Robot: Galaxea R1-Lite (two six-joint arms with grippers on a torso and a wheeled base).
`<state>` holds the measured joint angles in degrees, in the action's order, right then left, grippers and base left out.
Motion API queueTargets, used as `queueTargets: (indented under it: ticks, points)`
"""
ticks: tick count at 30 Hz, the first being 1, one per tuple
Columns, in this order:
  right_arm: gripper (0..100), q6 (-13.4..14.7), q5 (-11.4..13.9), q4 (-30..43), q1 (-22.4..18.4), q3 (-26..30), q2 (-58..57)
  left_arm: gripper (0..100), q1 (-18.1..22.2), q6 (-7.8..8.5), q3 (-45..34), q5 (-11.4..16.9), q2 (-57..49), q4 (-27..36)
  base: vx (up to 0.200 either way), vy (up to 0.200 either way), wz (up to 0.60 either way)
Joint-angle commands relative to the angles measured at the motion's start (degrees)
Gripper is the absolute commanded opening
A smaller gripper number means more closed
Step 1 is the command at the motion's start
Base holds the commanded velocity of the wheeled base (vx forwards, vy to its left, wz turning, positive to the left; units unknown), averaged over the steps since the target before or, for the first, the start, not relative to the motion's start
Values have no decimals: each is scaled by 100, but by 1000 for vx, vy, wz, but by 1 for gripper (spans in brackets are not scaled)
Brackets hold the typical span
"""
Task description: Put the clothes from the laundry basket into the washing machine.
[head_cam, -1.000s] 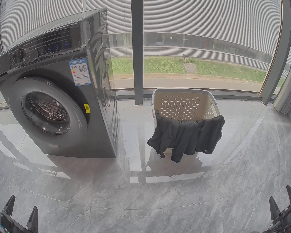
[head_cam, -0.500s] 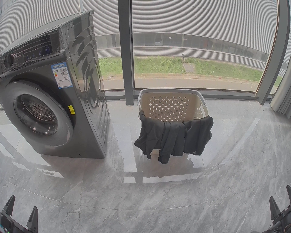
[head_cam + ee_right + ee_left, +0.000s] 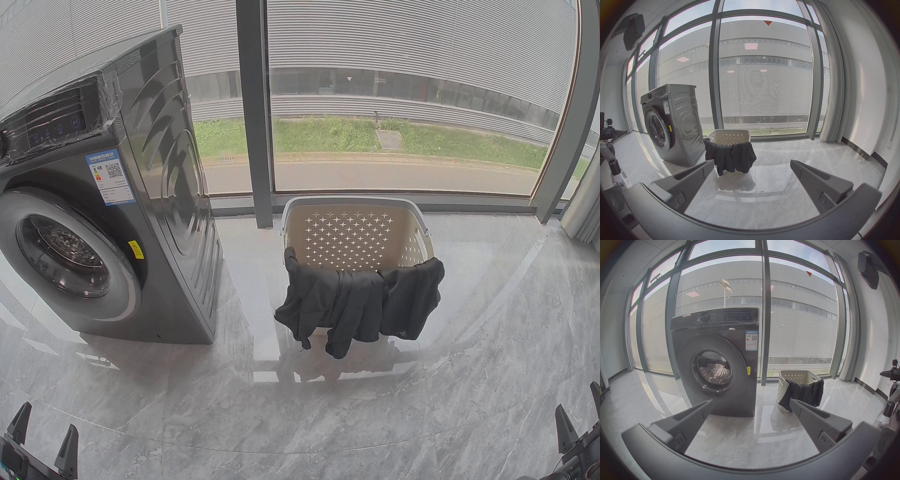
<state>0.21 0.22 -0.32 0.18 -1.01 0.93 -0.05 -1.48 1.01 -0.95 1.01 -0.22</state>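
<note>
There is one washing machine (image 3: pixel 112 206), one laundry basket (image 3: pixel 353 205) and one dark heap of clothes (image 3: pixel 356 300); how many garments make up the heap cannot be told. The machine is dark grey and stands on the glossy grey marble floor (image 3: pixel 312 412) at the robot's left. It has a single round front port with a silver ring, through which the perforated drum shows. Its front also carries one blue-and-white label, one small yellow sticker, and clear film over the control panel. The basket is cream with a white rim and star-shaped holes. It stands on the floor to the machine's right, apart from it and close to the tall window (image 3: pixel 406 94). The clothes are black or very dark grey, soft and creased. They lie draped over the basket's near rim, with most of the fabric hanging down the outside wall in three or so limp folds, the lowest ends near the floor. There are two grippers, each with two dark pointed fingers. The left gripper (image 3: pixel 750 402) and the right gripper (image 3: pixel 750 162) both have their fingers spread wide with nothing between them, low and well short of the basket.
</note>
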Motion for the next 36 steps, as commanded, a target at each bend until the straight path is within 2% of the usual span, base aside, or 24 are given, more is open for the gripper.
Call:
queueTargets:
  ticks: [1,9,18,36]
  points:
    - [100,6,4,-3,-1,101,-93,100,-4,-2,-92,-2,-101,-4,200,0,0]
    - [100,-3,4,-3,-1,101,-93,100,-4,-2,-92,-2,-101,-4,200,0,0]
    - [100,-3,4,-3,-1,101,-93,100,-4,-2,-92,-2,-101,-4,0,0,0]
    - [100,-3,4,-3,-1,101,-93,100,-4,-2,-92,-2,-101,-4,0,-200,0]
